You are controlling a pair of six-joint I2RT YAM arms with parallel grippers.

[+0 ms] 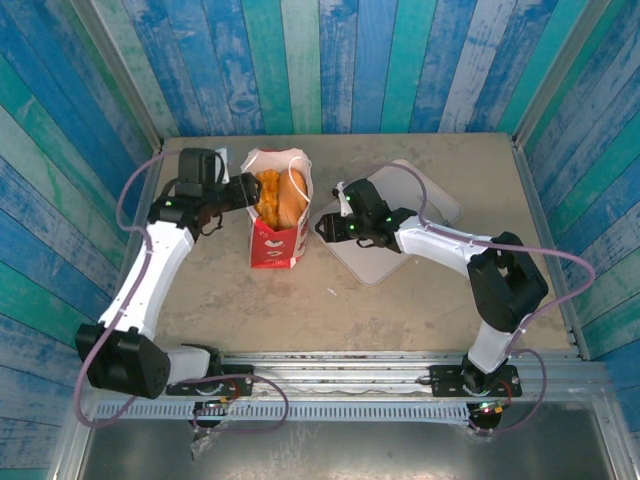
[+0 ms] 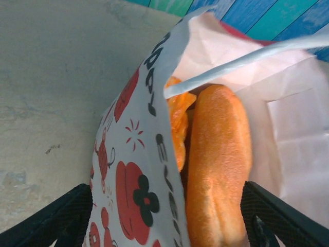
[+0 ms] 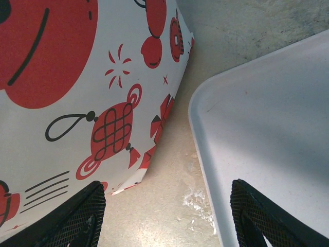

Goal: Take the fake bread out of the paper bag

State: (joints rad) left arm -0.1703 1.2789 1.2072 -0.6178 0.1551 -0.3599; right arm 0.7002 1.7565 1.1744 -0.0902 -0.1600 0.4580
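The oblong bun (image 2: 218, 170) stands in the paper bag (image 1: 277, 240), left of centre. The left gripper (image 2: 165, 188) is wide around bun and bag wall; shift it right to pinch bread only. The right gripper (image 3: 167, 185) is open, empty, beside the bag.

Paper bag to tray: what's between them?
Bare tabletop with white flecks, clear in the right wrist view; paper bag and tray don't touch.

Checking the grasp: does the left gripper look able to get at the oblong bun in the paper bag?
Probably, not cleanly: the oblong bun lies exposed between the left gripper's open jaws, but the paper bag's printed wall stands inside one finger, so closing may pinch paper.
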